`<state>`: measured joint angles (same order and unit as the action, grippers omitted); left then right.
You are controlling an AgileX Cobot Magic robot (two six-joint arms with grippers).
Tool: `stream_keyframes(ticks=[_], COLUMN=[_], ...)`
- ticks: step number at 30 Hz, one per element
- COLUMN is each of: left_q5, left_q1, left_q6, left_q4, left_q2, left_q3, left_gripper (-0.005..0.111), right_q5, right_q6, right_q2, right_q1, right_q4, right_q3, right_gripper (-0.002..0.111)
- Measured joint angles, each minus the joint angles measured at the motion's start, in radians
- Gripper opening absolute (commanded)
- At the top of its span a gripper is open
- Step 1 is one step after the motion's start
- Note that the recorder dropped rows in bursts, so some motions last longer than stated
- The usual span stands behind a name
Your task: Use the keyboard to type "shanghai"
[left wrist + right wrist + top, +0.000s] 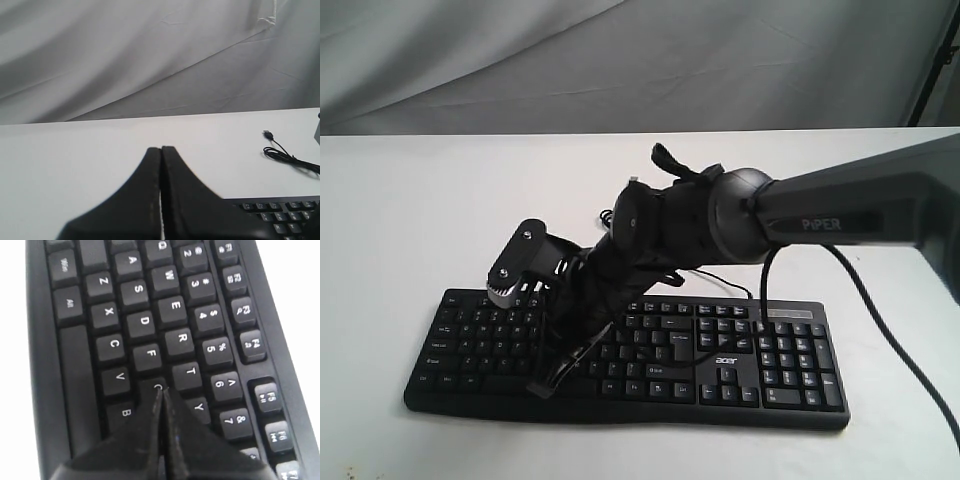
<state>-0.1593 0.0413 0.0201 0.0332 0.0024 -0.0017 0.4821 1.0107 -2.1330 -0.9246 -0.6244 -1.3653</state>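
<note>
The black keyboard (pixel 725 361) with white legends and an "acer" logo lies across the white table, near its front. My right arm reaches over it from the right. The right gripper (pixel 544 382) is shut with nothing in it, and its tips point down over the left-middle letter keys. In the right wrist view the right gripper (pixel 161 390) touches the G key (pixel 154 385), between F, T, V and B on the keyboard (pixel 145 322). The left gripper (pixel 161 148) is shut and empty above bare table; a corner of the keyboard (pixel 280 215) shows beside it. The exterior view does not show the left gripper.
The keyboard's thin black USB cable (pixel 286 155) lies coiled on the table behind it and also shows past the arm (pixel 605 215). The right arm's own black cable (pixel 880 320) hangs down over the table's right side. A grey cloth backdrop (pixel 620 60) stands behind the white table (pixel 400 220).
</note>
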Motion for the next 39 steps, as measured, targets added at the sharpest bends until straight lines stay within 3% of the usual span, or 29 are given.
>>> stream_keyframes(ticks=[5, 13, 39], left_q5=[0.000, 0.000, 0.000], left_q1=[0.000, 0.000, 0.000], left_q6=[0.000, 0.000, 0.000], left_q4=[0.000, 0.000, 0.000], left_q2=[0.000, 0.000, 0.000], left_q3=[0.000, 0.000, 0.000], left_gripper=[0.000, 0.000, 0.000], right_q5=[-0.016, 0.106, 0.102], right_q6=[0.000, -0.067, -0.079], right_q2=[0.031, -0.188, -0.229], right_q1=[-0.026, -0.096, -0.102], right_q4=[0.002, 0.030, 0.055], right_q3=[-0.050, -0.387, -0.397], right_gripper=[0.000, 0.000, 0.000])
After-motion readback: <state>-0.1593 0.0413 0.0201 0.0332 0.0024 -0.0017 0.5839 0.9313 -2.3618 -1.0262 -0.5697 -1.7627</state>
